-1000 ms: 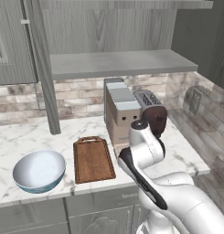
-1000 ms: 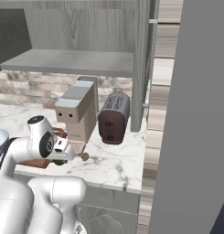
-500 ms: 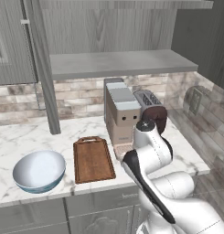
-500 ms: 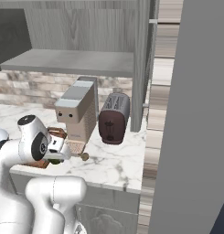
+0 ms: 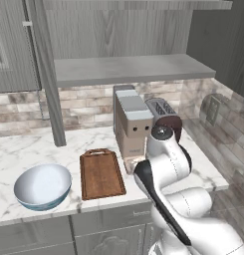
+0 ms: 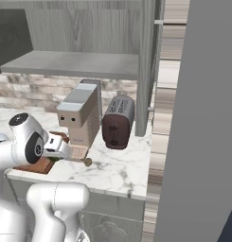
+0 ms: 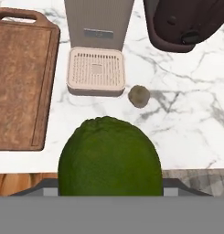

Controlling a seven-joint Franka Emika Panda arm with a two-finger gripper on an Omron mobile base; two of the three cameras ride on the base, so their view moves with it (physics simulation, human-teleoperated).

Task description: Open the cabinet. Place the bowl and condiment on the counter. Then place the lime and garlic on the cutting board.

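Note:
My gripper [image 6: 57, 152] is shut on the lime [image 7: 109, 157], a dark green fruit held above the counter's [image 7: 186, 114] front edge; it hides the fingertips. Beyond it the garlic [image 7: 139, 96] lies on the marble, also seen as a small garlic bulb [image 6: 88, 162] in the right base view. Left of the lime lies the dark wooden cutting board [image 7: 19, 87], bare, with its handle facing the wall [image 5: 101, 174]. The bowl [image 5: 43, 185] stands on the counter left of the board. The cabinet [image 5: 128, 67] is open, its grey shelf bare. The condiment is out of view.
A beige coffee machine [image 5: 131, 124] stands behind the garlic, its drip tray [image 7: 96, 70] near the board's right edge. A dark brown toaster [image 6: 117, 123] sits to its right. An open cabinet door [image 5: 46, 74] hangs edge-on above the counter's left part.
The arm's elbow has swung and the hand with the lime has shifted a little toward the cutting board. Garlic, board and bowl have not moved.

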